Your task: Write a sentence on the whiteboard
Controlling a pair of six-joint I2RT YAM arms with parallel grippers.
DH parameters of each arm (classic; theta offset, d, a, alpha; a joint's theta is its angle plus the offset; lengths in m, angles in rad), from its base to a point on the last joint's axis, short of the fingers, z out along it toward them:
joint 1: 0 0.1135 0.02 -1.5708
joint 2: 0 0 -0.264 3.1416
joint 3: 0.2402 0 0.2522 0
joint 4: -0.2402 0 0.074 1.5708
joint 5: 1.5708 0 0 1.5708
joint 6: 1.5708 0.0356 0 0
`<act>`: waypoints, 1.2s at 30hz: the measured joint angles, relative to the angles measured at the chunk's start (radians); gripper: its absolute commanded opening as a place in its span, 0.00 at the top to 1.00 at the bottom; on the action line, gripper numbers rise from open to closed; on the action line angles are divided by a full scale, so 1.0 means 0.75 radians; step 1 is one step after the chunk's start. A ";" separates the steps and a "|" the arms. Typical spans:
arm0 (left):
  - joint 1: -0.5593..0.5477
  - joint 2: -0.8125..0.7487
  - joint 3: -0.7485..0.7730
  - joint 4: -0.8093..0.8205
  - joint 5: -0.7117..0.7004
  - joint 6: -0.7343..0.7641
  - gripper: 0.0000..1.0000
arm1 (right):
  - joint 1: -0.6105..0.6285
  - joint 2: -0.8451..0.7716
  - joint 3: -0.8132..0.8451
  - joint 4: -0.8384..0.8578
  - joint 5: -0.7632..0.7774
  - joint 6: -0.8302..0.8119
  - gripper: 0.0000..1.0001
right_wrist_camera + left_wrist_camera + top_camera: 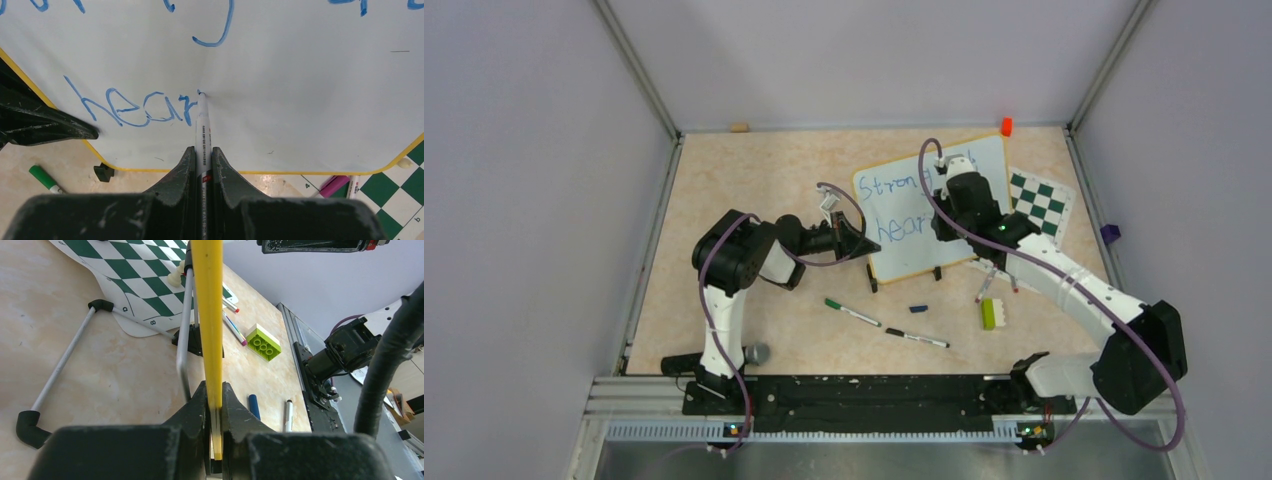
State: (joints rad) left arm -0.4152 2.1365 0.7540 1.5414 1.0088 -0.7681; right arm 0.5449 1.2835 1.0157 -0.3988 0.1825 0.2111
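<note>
Whiteboard [902, 258] propped upright on the table [754, 170], far right, beside the chessboard [1044, 200].
Left gripper [214, 392] clamps its yellow edge; right gripper [202, 155] pinches a marker [202, 117], tip touching the board where the sentence [135, 107] reads "hear".

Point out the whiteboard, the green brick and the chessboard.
whiteboard [914, 256], top view, bare white face below the writing.
green brick [263, 342], left wrist view, studded top.
chessboard [1042, 200], top view, middle squares.
</note>
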 measured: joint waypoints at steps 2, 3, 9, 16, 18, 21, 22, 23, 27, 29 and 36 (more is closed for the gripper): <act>0.000 0.000 0.000 -0.001 -0.001 -0.002 1.00 | 0.000 0.005 0.000 -0.002 0.012 0.001 1.00; 0.000 0.000 0.000 -0.002 -0.003 -0.006 1.00 | 0.000 0.006 0.000 -0.005 0.020 0.002 1.00; 0.000 0.000 0.000 -0.003 -0.005 -0.011 1.00 | 0.000 0.008 0.000 -0.024 0.083 0.013 1.00; 0.000 0.000 0.000 -0.003 -0.005 -0.011 1.00 | 0.000 0.004 0.000 -0.029 0.091 0.022 1.00; 0.000 0.000 0.000 -0.002 -0.003 -0.007 1.00 | 0.000 -0.010 0.000 -0.032 0.078 0.022 1.00; 0.000 0.000 0.000 -0.001 0.000 -0.001 1.00 | 0.000 -0.044 0.000 -0.035 0.061 0.023 1.00; 0.000 0.000 0.000 -0.001 0.001 0.000 1.00 | 0.000 -0.059 0.000 -0.039 0.055 0.023 1.00; 0.000 0.000 0.000 -0.001 0.001 0.001 1.00 | 0.000 -0.071 0.000 -0.042 0.051 0.023 1.00; 0.000 0.000 0.000 -0.001 0.001 0.001 1.00 | 0.000 -0.092 0.000 -0.050 0.039 0.023 1.00; 0.000 0.000 0.000 -0.001 0.001 0.001 1.00 | 0.000 -0.091 0.000 -0.052 0.037 0.023 1.00; 0.000 0.000 0.000 -0.001 0.001 0.001 1.00 | 0.000 -0.060 0.013 -0.050 0.032 0.023 1.00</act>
State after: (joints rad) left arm -0.4152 2.1365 0.7540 1.5410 1.0096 -0.7677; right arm 0.5449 1.2388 1.0256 -0.4362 0.2062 0.2283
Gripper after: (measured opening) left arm 0.081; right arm 0.090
